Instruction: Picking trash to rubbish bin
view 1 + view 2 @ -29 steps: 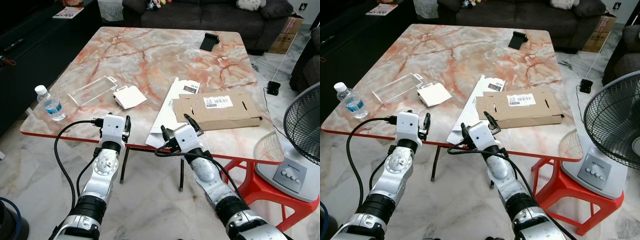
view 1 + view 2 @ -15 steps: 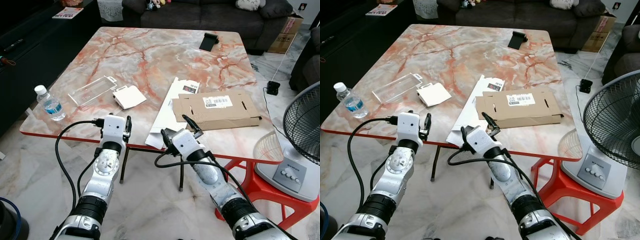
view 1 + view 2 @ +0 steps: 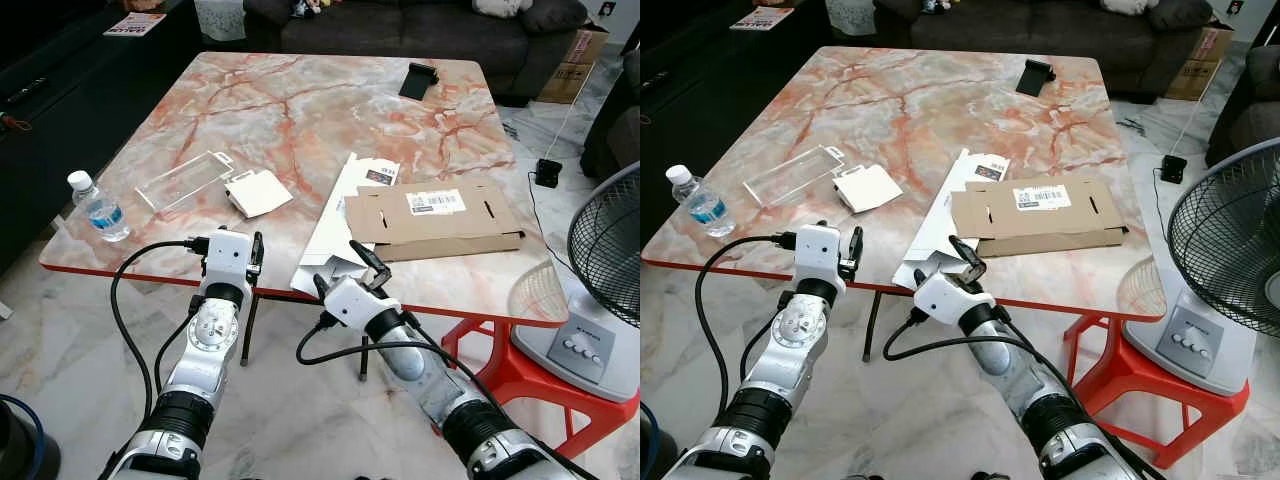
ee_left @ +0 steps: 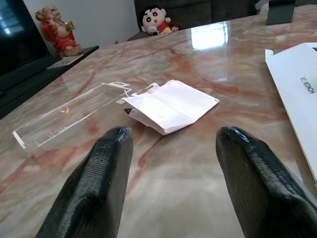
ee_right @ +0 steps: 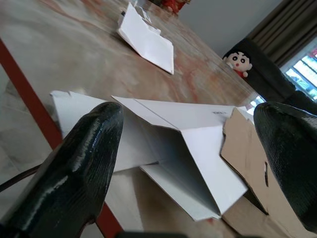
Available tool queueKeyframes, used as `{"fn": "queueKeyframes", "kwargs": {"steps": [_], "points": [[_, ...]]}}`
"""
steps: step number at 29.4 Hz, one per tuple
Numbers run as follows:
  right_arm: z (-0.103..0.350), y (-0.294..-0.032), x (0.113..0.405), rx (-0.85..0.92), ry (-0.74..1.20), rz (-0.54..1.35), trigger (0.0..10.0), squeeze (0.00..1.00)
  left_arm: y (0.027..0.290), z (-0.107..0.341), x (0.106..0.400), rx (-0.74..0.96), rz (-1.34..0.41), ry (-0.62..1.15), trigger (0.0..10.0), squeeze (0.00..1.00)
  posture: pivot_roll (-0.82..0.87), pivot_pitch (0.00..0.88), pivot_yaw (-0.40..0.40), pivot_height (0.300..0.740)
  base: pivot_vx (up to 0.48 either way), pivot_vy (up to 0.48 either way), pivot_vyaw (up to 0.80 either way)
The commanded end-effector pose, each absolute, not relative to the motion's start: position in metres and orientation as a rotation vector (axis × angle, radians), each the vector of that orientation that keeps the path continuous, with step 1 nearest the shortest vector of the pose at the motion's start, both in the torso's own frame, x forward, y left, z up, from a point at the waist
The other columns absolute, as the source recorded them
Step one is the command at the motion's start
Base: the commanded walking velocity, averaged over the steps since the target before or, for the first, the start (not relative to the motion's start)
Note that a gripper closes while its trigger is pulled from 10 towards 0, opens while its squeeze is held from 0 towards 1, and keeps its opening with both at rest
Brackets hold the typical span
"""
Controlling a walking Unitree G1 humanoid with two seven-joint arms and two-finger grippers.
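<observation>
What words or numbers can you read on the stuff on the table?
White flat box: short dark print along its edge, turned sideways and too blurred to read for sure.
Shipping label on the brown cardboard: barcode and print, too small to read.
Dark sticker on the white flat box: too small to read.
Water bottle label: blurred.
Booklet beyond the table: red print, unreadable.
</observation>
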State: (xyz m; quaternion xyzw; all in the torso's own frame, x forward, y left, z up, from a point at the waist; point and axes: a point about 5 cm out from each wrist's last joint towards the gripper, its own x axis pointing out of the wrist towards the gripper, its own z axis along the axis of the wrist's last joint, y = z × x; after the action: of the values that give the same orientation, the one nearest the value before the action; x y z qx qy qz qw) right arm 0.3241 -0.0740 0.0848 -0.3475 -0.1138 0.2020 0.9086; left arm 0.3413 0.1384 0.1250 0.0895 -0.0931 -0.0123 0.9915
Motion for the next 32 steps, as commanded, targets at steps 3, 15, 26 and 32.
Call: {"fn": "queueKeyframes", "kwargs": {"steps": [3, 15, 26, 32], "points": [[0.087, -0.069, 0.323, -0.742, -0.256, 0.422, 10.0, 0.0, 0.141, 0.118, 0.34, 0.204, -0.027, -0.152, 10.0, 0.0, 0.1, 0.127, 0.009, 0.74, 0.0, 0.0, 0.0], [0.093, -0.062, 0.328, -0.769, -0.285, 0.413, 10.0, 0.0, 0.14, 0.118, 0.34, 0.21, -0.027, -0.153, 10.0, 0.0, 0.1, 0.12, 0.007, 0.74, 0.0, 0.0, 0.0], [0.096, -0.054, 0.329, -0.836, -0.324, 0.453, 10.0, 0.0, 0.139, 0.119, 0.34, 0.209, -0.03, -0.157, 10.0, 0.0, 0.11, 0.097, 0.002, 0.74, 0.0, 0.0, 0.0], [0.092, -0.058, 0.33, -0.939, -0.329, 0.473, 10.0, 0.0, 0.138, 0.12, 0.341, 0.211, -0.033, -0.159, 10.0, 0.0, 0.11, 0.091, 0.002, 0.74, 0.0, 0.0, 0.0]]}}
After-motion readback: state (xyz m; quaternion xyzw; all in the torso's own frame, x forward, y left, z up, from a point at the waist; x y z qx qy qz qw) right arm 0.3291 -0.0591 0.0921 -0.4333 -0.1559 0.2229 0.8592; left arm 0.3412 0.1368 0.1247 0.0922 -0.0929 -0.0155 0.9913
